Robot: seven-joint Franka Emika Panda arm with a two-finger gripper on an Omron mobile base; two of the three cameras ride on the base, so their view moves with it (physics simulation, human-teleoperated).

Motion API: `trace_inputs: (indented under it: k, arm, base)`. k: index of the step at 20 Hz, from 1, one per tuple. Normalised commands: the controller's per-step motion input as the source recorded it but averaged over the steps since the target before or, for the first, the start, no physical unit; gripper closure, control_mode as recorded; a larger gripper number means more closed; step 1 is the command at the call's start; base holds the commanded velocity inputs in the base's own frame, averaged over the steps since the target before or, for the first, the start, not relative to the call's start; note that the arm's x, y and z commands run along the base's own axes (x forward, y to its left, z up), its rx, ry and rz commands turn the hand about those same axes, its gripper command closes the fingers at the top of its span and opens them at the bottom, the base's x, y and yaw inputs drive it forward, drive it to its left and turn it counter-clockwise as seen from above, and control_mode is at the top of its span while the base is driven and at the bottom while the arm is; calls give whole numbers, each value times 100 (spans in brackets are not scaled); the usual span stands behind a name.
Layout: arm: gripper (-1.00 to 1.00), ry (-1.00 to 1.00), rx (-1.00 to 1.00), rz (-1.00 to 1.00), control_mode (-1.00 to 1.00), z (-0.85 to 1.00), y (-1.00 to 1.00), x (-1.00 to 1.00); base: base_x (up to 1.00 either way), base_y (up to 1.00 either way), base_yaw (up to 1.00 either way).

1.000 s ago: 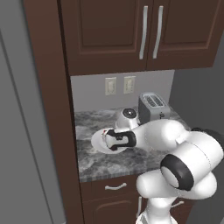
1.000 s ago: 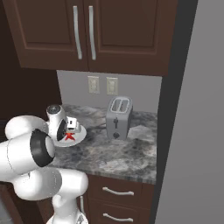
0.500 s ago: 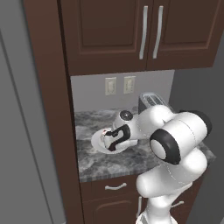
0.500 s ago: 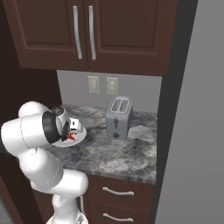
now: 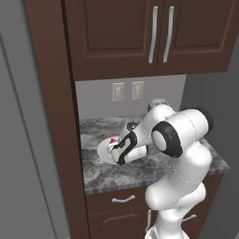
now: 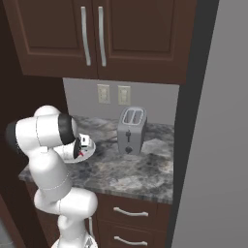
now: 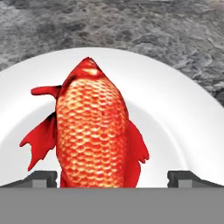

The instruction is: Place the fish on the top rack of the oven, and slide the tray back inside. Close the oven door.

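A red-orange fish point(image 7: 94, 131) lies on a round white plate point(image 7: 175, 105) on the grey marble counter point(image 5: 100, 175). My gripper point(image 7: 114, 179) hangs right over the fish, open, one dark fingertip point(image 7: 41, 178) on each side of its tail end, with no grip seen. From the left base view the gripper point(image 5: 116, 150) sits low over the plate point(image 5: 103, 151), a bit of red fish point(image 5: 113, 141) showing. The right base view has the gripper point(image 6: 82, 147) at the plate point(image 6: 91, 147). The oven with its door, top rack and tray is out of view.
A silver toaster point(image 6: 131, 131) stands at the back of the counter, right of the plate. Dark wood cabinets point(image 5: 140, 37) hang above, drawers point(image 6: 128, 213) sit below. Tall grey panels point(image 6: 218, 145) flank the counter nook. Two wall outlets point(image 5: 126, 91) are behind.
The arm has folded forward and the hand has dropped lower and closer onto the plate. The jaws have stayed open, and the fish has not moved.
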Motion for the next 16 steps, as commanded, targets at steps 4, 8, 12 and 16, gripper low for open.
trace_inputs:
  k: [4, 8, 12, 16]
  arm:
    - [100, 0, -1, 0, -100, -39, 16, 8]
    - [100, -4, 0, 0, -100, -10, 1, 4]
    - [100, -2, 0, 0, -100, -18, 0, 0]
    - [100, -2, 0, 0, -100, 6, -10, -21]
  base:
    - [0, 0, 0]
    - [0, 0, 0]
    - [0, 0, 0]
    - [0, 0, 0]
